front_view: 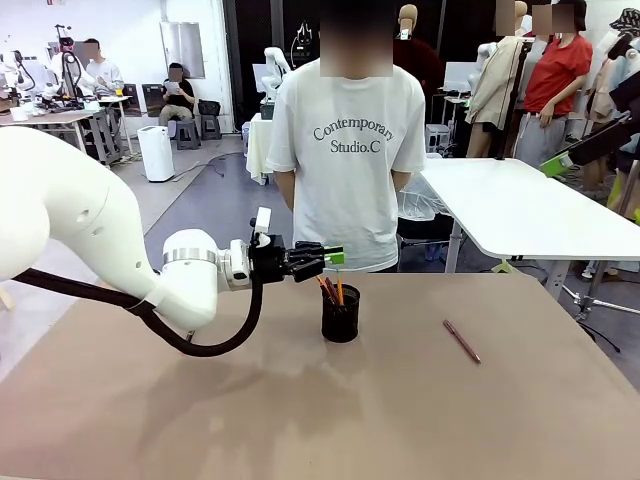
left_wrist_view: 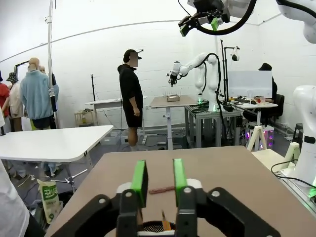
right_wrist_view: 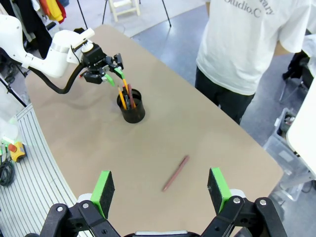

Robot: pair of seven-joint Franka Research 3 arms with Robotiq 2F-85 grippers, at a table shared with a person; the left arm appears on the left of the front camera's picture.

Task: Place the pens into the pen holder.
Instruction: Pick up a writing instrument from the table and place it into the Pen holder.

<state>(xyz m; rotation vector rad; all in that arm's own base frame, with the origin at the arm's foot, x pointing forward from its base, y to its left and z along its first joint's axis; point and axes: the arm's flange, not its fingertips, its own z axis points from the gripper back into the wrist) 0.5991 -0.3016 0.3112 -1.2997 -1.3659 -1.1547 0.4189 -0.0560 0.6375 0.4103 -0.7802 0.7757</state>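
Observation:
The black mesh pen holder (front_view: pixel 340 318) (right_wrist_view: pixel 131 109) stands mid-table. A yellow-orange pencil (front_view: pixel 340 290) (right_wrist_view: pixel 121 97) and a dark pen (front_view: pixel 327 290) stick out of it. My left gripper (front_view: pixel 334 254) (left_wrist_view: pixel 159 177) (right_wrist_view: pixel 114 76) hovers just above the holder's rim (left_wrist_view: pixel 153 227). Its green pads are a small gap apart with nothing between them. A dark red pen (front_view: pixel 462 341) (left_wrist_view: pixel 161 189) (right_wrist_view: pixel 176 173) lies flat on the table to the holder's right. My right gripper (right_wrist_view: pixel 161 185) (left_wrist_view: pixel 199 26) hangs high, well to the right of that pen, wide open and empty.
A person in a white T-shirt (front_view: pixel 345 150) stands at the far edge, hands out of sight. The brown table (front_view: pixel 300 420) is bare around the holder and the lying pen. A white table (front_view: pixel 520 205) stands behind on the right.

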